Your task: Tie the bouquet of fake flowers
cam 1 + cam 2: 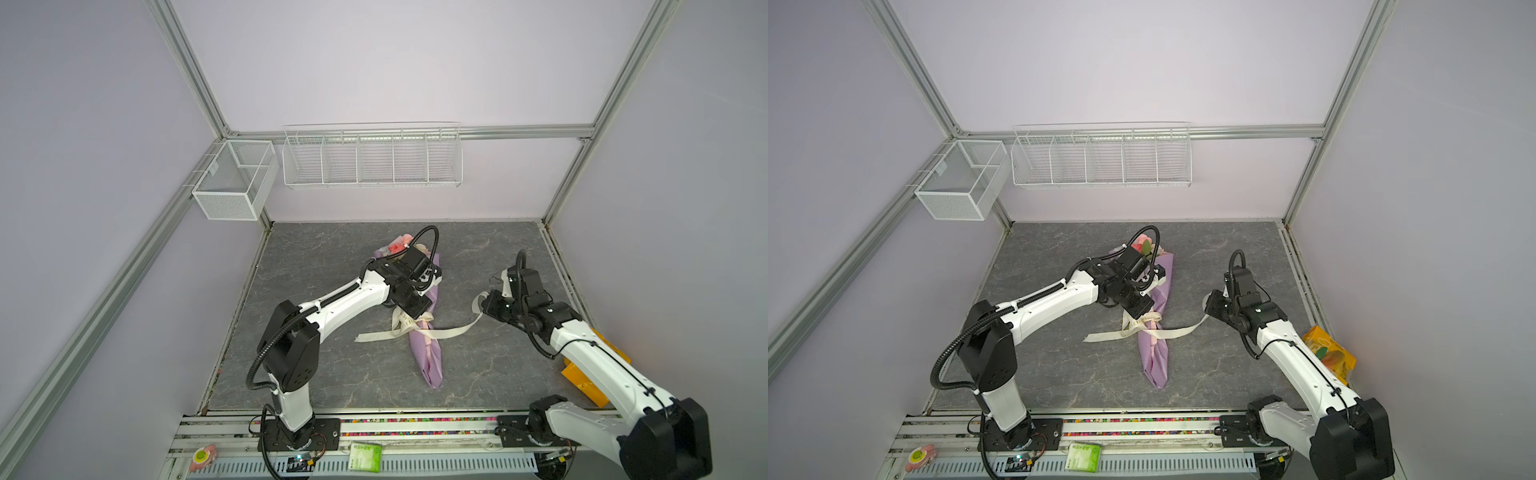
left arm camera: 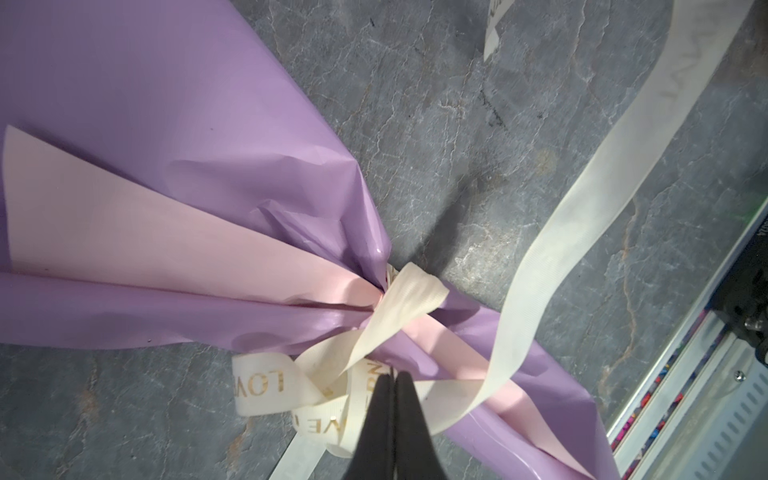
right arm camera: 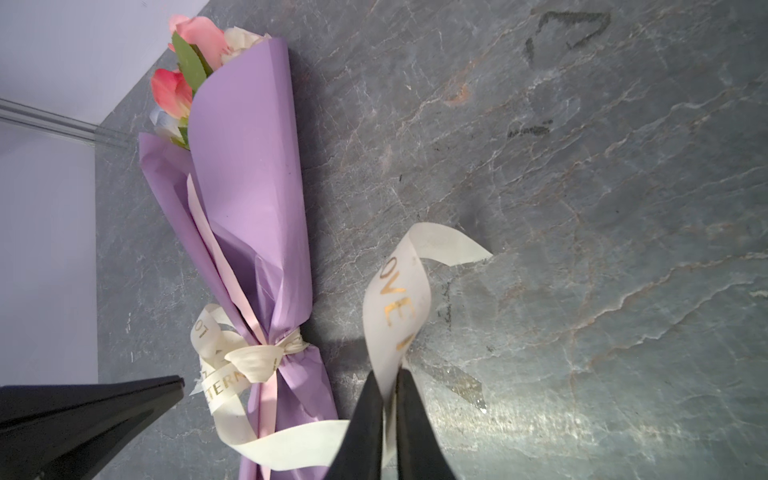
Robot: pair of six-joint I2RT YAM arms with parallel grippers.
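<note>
Wrist views: left fingers [image 2: 380,415] were closed on nothing just above the knot [image 2: 409,299] on the bouquet [image 3: 195,45], ribbon was pinched by right fingers [image 3: 365,415] on its tail [image 3: 395,299]; tightening was judged underway, opposed pulling needed.

**Both arms reach inward, both grippers closed**

The left arm [image 1: 349,299] stretches forward and inward from its base with the wrist bent down. The left gripper [image 2: 390,376] points downward, jaws pressed together. The right arm [image 1: 594,357] rises from its base, bends at the elbow and reaches inward. The right gripper [image 3: 390,374] sits low, jaws pinching a strip of ribbon [image 3: 395,299].
</note>
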